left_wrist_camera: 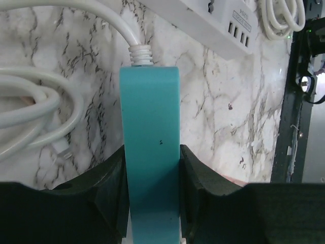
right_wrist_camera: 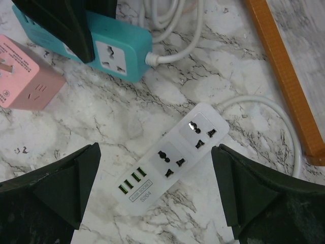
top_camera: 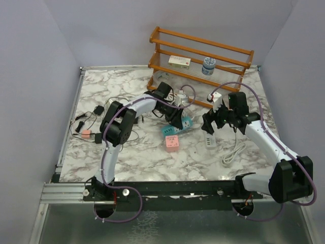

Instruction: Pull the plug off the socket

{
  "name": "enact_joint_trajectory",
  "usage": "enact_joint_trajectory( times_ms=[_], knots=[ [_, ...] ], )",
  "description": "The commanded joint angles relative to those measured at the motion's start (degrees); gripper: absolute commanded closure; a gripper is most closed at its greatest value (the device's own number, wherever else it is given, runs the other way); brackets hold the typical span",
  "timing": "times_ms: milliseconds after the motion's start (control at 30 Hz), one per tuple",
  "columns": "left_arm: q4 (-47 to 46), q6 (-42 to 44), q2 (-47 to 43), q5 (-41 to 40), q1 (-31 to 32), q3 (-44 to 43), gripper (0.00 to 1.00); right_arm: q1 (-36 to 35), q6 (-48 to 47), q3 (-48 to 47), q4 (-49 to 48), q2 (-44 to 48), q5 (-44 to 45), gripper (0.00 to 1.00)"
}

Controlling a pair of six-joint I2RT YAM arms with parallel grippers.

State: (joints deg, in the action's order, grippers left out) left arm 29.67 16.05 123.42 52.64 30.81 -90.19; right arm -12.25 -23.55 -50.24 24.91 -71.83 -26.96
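Observation:
A teal socket strip [left_wrist_camera: 150, 112] lies on the marble table with its white cable [left_wrist_camera: 133, 38] running off its far end. My left gripper [left_wrist_camera: 151, 152] is opening around it, a finger still at each long side. From above, the left gripper [top_camera: 175, 118] covers only part of the strip [top_camera: 184, 123]. In the right wrist view one empty outlet of the teal strip [right_wrist_camera: 114, 51] shows; the other outlets are under the left gripper. The plug is hidden in every view. My right gripper [right_wrist_camera: 155, 173] hangs open above a white socket strip [right_wrist_camera: 172, 155] with empty outlets.
A pink cube socket [top_camera: 171, 143] sits just in front of the teal strip. A wooden rack [top_camera: 200, 56] with a box and a jar stands at the back. Black adapters and cables [top_camera: 94, 119] lie at the left. The white strip's cable [top_camera: 233, 152] loops at the right.

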Motion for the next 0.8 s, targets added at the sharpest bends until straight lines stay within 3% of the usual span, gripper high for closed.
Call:
enact_joint_trajectory(
  times_ms=[0,100,267,300,333,767],
  knots=[
    [0.2,-3.2,5.4,6.7,1.9,-5.4,0.57,0.8,-0.5,0.7,-1.3,0.4,2.2,0.0],
    [0.2,-4.1,6.7,2.7,2.0,-6.7,0.48,1.1,-0.7,0.6,-1.3,0.2,2.0,0.0],
    [0.2,-3.8,4.1,-4.1,2.0,-6.1,0.22,1.1,-0.8,0.4,-1.1,-0.3,1.5,0.0],
    [0.2,-3.7,3.2,-5.0,2.0,-5.8,0.16,1.2,-0.8,0.4,-1.0,-0.3,1.5,0.0],
    [0.2,-3.4,2.2,-5.7,2.0,-5.6,0.03,1.1,-0.8,0.3,-1.0,-0.1,1.5,0.0],
    [4.3,5.4,-14.6,-14.1,0.6,-0.1,0.01,1.3,-2.6,0.9,-0.9,1.3,-1.8,0.0]
  ],
)
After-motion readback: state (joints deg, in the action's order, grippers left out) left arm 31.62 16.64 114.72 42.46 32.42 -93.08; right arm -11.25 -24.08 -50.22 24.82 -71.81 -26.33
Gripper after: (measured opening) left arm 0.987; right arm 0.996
